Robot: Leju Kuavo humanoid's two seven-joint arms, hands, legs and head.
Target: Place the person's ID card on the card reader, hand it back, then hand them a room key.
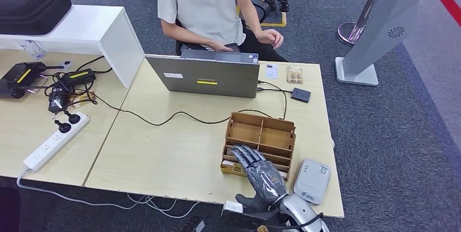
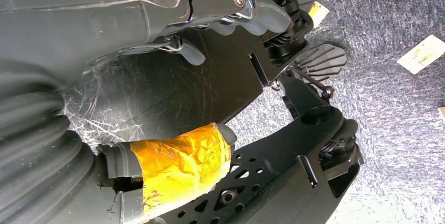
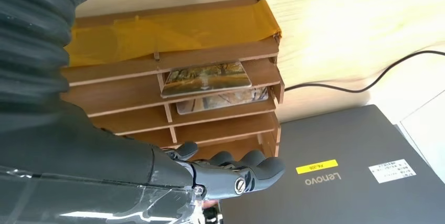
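- The right hand (image 1: 255, 173) reaches in from the near edge of the table (image 1: 163, 150), fingers stretched out and together, holding nothing, over the near rows of the wooden organiser (image 1: 260, 142).
- In the right wrist view the same hand (image 3: 231, 174) shows its dark fingers (image 3: 262, 169) extended together above the organiser (image 3: 173, 61), with no card between them.
- Two room key cards (image 3: 205, 80) with a tree picture lie in adjoining slots of the organiser, one just behind the other; the fingers do not touch them.
- The left hand (image 2: 231, 14) hangs beside the robot's body over grey carpet, fingers loosely curled and apart, gripping nothing; orange tape wraps its thumb (image 2: 181, 166).
- The grey card reader (image 1: 311, 180) sits on the table just beside the organiser, at the near right corner, nothing lying on it.
- An open grey laptop lid (image 1: 209, 77) stands beyond the organiser; a black cable (image 1: 163, 120) runs across the table past it.
- Two small cards (image 1: 282, 73) lie at the far right edge of the table, near a small black box (image 1: 300, 94); I cannot tell which is the ID card.
- A person (image 1: 204, 4) in a pale shirt sits behind the laptop, one hand (image 1: 272, 37) held above the far edge.
- A white power strip (image 1: 54, 140) lies on the adjoining table to the left.
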